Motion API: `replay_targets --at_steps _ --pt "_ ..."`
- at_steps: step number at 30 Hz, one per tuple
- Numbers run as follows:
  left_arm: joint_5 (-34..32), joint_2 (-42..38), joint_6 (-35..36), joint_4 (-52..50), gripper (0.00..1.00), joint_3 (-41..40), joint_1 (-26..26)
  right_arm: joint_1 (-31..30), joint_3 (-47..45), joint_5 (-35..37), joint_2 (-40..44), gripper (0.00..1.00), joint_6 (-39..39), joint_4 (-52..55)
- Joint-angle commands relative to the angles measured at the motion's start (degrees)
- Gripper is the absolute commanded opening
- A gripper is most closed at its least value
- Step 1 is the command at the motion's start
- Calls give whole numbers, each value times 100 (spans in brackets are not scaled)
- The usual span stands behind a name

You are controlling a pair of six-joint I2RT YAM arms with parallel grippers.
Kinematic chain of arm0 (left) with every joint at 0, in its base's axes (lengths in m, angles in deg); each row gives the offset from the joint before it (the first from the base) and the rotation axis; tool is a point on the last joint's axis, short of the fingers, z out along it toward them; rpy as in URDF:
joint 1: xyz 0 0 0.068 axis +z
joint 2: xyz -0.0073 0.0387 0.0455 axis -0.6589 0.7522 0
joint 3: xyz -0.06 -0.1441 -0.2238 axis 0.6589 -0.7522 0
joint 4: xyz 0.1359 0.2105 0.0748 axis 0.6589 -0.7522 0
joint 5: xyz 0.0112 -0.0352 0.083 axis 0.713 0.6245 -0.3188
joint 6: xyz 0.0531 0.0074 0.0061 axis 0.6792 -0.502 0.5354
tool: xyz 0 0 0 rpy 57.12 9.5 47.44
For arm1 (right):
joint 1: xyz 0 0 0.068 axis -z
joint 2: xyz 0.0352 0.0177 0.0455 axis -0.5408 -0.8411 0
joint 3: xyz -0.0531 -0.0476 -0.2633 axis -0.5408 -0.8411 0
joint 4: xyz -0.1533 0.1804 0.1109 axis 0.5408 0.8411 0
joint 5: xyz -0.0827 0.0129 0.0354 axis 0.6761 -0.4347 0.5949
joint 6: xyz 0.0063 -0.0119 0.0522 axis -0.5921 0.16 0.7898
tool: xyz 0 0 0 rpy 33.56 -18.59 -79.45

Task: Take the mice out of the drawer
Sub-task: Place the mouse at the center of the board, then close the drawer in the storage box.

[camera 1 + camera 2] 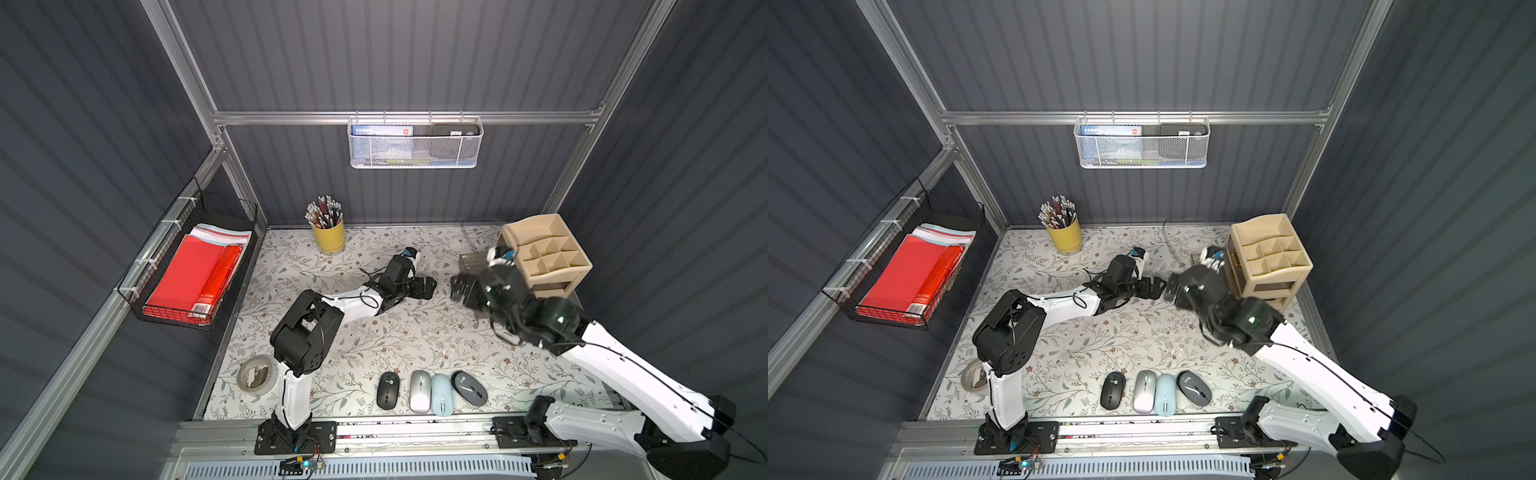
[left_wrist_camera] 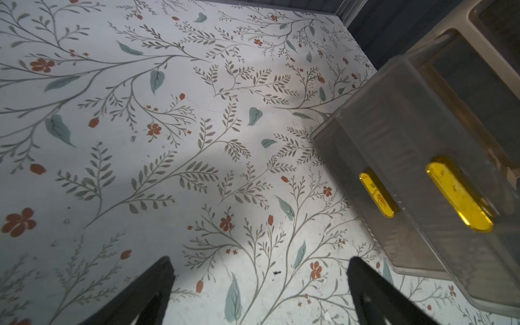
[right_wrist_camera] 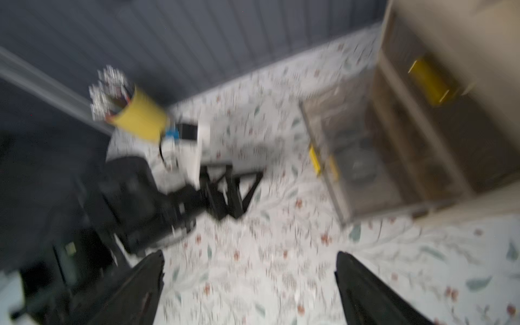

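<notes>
— Site?
— My cell: robot lab booth, aluminium frame (image 1: pixel 291 118), grey ribbed panels (image 1: pixel 415 54).
— Dressing?
— Office desk: pencil cup (image 1: pixel 329 239), file basket (image 1: pixel 226 206), organiser (image 1: pixel 536 232) on my floral tabletop (image 1: pixel 415 340).

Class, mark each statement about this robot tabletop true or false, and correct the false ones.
Four mice lie in a row on the table. True.
The pale blue mouse lies between the silver mouse and the dark grey mouse. True.
The left gripper holds a mouse. False: it is open and empty.
The yellow cup holds tape. False: it holds pencils.
The organizer has its drawer shut. False: it is pulled out.
</notes>
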Motion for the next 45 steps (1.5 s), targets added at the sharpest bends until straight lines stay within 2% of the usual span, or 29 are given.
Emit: replay_targets --at_steps 1,3,5,10,13,16,21,23,28,32,40,45 --pt "228 165 92 58 99 403 -211 1264 589 24 -210 99 -1527 -203" --pt "395 282 199 23 99 586 -336 2205 947 -217 -351 99 -1732 -171" --pt "426 428 267 -42 99 799 -473 3199 1090 -849 -415 99 -1925 -327" --pt "528 559 213 -18 99 1036 -581 5065 936 -2137 -593 99 -2020 -705" --pt "537 616 217 -40 99 1108 -612 5805 503 -2804 -864 99 -1985 -1056" --pt "571 690 200 -28 99 1165 -625 6225 102 -3790 -1291 99 -1932 -1436" --pt "625 954 166 25 99 1444 -684 6234 -11 -5538 -2150 99 -1991 -1679" --pt "625 1084 132 8 99 1607 -717 5981 49 -5881 -2408 99 -2089 -1635" --pt "617 1075 129 12 99 1731 -791 5162 197 -5779 -2706 99 -2310 -1352" --pt "504 1021 200 -130 99 1814 -791 4810 24 -5588 -2573 99 -2173 -1451" --pt "-36 758 287 -412 99 1796 -780 4768 76 -4804 -2162 99 -2039 -1382" --pt "-839 480 543 -872 99 1639 -781 4963 183 -4384 -1913 99 -1928 -1520"
